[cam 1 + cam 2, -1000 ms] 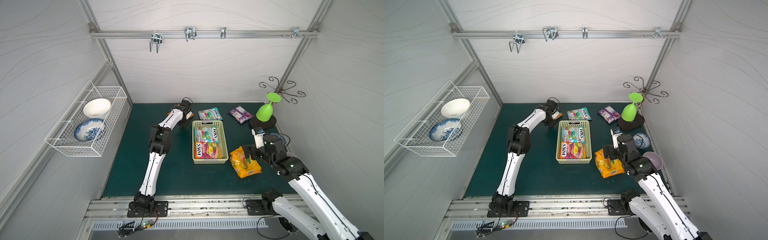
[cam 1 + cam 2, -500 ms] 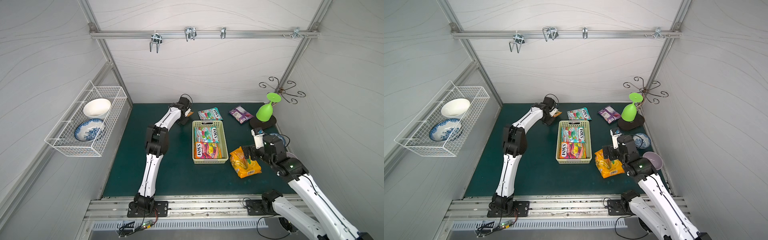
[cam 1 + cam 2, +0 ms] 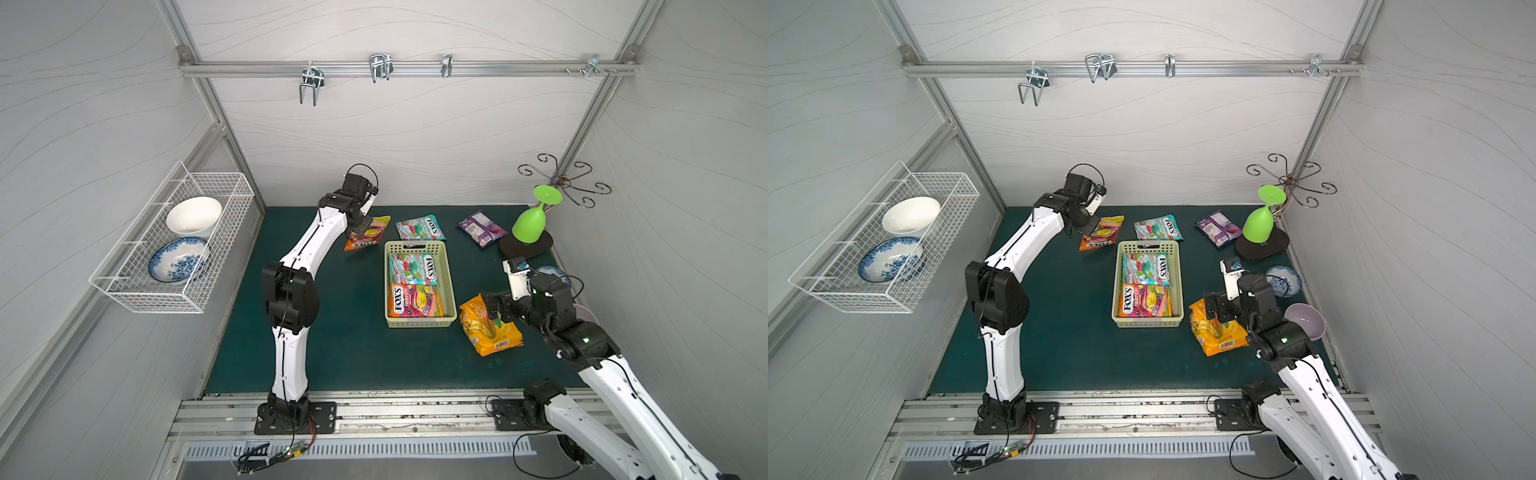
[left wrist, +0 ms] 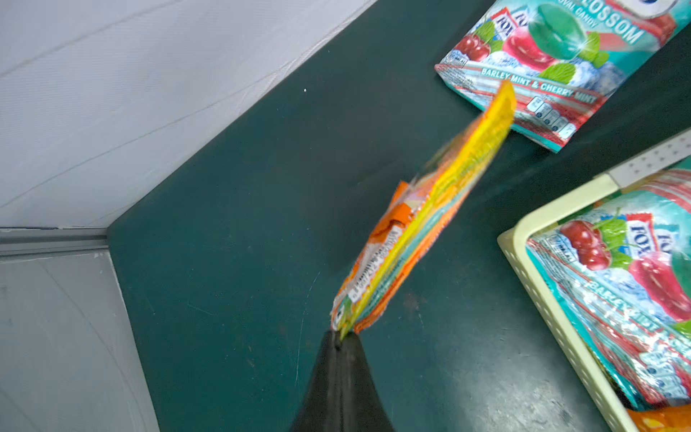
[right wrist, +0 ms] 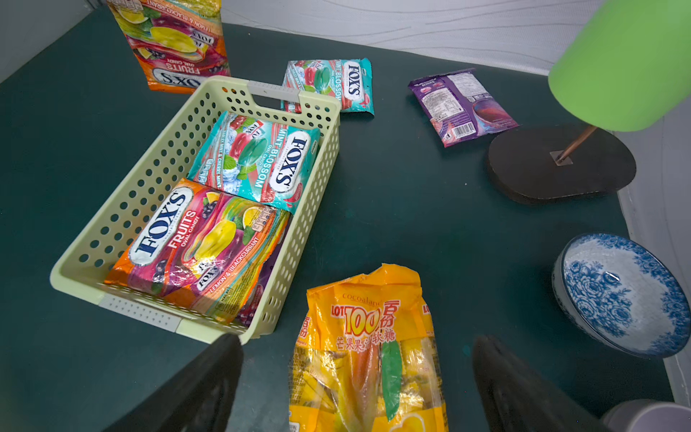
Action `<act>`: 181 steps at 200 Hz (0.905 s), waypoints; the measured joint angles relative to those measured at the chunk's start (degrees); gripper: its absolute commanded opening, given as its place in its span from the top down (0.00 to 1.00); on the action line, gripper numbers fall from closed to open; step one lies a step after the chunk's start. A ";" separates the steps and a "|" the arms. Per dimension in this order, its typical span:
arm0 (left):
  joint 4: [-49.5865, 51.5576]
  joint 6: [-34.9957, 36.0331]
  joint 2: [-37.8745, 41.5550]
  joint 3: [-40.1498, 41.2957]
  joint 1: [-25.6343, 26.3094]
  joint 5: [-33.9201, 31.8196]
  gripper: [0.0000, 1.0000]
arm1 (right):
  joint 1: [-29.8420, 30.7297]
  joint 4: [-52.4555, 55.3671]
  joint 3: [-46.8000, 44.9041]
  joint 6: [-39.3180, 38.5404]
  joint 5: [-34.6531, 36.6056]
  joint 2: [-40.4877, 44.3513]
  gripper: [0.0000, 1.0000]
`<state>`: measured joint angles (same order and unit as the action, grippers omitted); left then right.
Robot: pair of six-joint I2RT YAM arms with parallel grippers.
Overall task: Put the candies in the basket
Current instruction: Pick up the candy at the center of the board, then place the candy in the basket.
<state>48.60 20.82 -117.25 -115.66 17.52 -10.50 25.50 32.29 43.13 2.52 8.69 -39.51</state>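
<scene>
Left end effector: my left end effector is pinched tight on one corner of an orange packet.
Orange packet: glossy, crinkled plastic, flat and rectangular, marked FOX'S. It hangs off the desk, near the basket's far left corner.
Right end effector: my right end effector is spread wide, one black finger to each side of the yellow bag and gripping nothing.
Yellow bag: the largest sweet pack. It is shiny yellow-orange film, puffy and wrinkled, with a barcode. It lies flat on the desk just right of the basket.
Basket: the basket is pale green rigid plastic, rectangular, with walls pierced by rows of round holes and a handle slot at each short end. It sits mid-desk.
In basket: three packets show, a teal one at the far end, an orange fruit one at the near end and the edge of a purple one under the orange one. I cannot tell whether more lie beneath.
Loose on desk: one teal packet lies just behind the basket. One purple packet lies further right, back side up.
Count of sweets seen: seven, namely two orange, two teal, two purple and one yellow bag.
Desk: it is dark green with a matte surface.
Other things: one green cup is upturned on a dark oval stand. One blue-and-white bowl is on the desk. One white wire rack on the wall holds two bowls.
</scene>
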 measured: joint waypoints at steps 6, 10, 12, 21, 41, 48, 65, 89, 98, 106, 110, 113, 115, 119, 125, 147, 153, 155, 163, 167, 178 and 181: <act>0.00 0.02 1.05 0.57 0.00 0.24 1.00 | 0.02 -0.31 -0.11 -0.02 -0.31 0.17 0.01; 0.02 0.02 1.77 0.90 0.00 0.39 1.00 | 0.02 -0.52 -0.17 -0.02 -0.57 0.28 0.01; 0.02 0.02 2.05 1.07 0.00 0.48 1.00 | 0.04 -0.66 -0.26 -0.04 -0.63 0.35 0.01; 0.24 0.02 3.54 1.53 0.00 1.05 1.00 | 0.04 -1.20 -0.57 -0.17 -1.20 0.72 0.01; 0.74 0.02 6.86 2.62 0.00 2.75 1.00 | 0.04 -2.14 -1.16 -0.52 -2.43 1.40 0.02; 0.79 0.07 8.37 3.34 0.00 3.69 1.00 | 0.04 -2.36 -1.31 -0.59 -2.99 1.53 0.02; 0.94 0.33 12.24 5.62 0.13 5.44 1.00 | 0.15 -3.08 -1.62 -0.63 -4.76 1.84 0.03; 1.25 0.76 17.25 7.39 0.68 7.23 1.00 | 0.15 -4.26 -1.73 -0.68 -7.74 2.14 0.06; 1.25 0.92 18.88 7.82 0.85 8.09 1.00 | 0.20 -4.74 -1.73 -0.61 -9.16 2.12 0.07; 1.25 1.05 20.31 8.22 1.01 8.79 1.00 | 0.20 -5.16 -1.73 -0.55 -10.47 1.95 0.07; 1.22 1.11 21.03 8.46 1.07 9.16 1.00 | 0.22 -5.42 -1.73 -0.55 -11.30 1.75 0.08; 1.25 1.11 21.51 8.61 1.09 9.38 1.00 | 0.22 -5.60 -1.73 -0.50 -11.85 1.62 0.08; 1.29 1.14 21.75 8.68 1.14 9.49 1.00 | 0.26 -5.77 -1.73 -0.44 -12.28 1.44 0.09; 1.38 1.29 22.38 8.81 1.29 9.75 1.00 | 0.31 -6.05 -1.73 -0.39 -13.05 1.05 0.09; 1.60 1.42 23.21 8.87 1.42 10.12 1.00 | 0.44 -6.23 -1.51 -0.37 -14.10 0.46 0.09; 1.97 1.70 25.46 9.03 2.23 11.23 1.00 | 2.23 -6.23 1.75 -0.35 -16.79 -3.93 0.09; 1.97 1.75 26.08 9.31 2.49 11.61 1.00 | 3.21 -6.19 3.39 -0.42 -17.09 -5.64 0.09; 1.97 1.75 26.36 9.42 2.60 11.72 1.00 | 3.65 -6.27 4.02 -0.46 -17.22 -6.29 0.09; 2.10 1.84 27.15 9.81 2.97 12.02 1.00 | 5.46 -6.34 6.29 -0.66 -17.33 -8.85 0.09; 2.19 1.92 27.50 9.97 3.17 12.20 1.00 | 6.45 -6.32 7.56 -0.74 -17.25 -10.08 0.09; 2.73 2.10 28.33 10.10 3.91 12.39 1.00 | 9.53 -6.16 11.19 -1.07 -17.11 -13.64 0.09; 2.91 2.14 28.52 10.12 4.09 12.46 1.00 | 10.25 -6.19 12.20 -1.11 -17.09 -14.51 0.09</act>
<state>51.51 22.96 -88.73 -105.54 21.61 1.96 35.75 26.11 55.33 1.41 -8.40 -54.02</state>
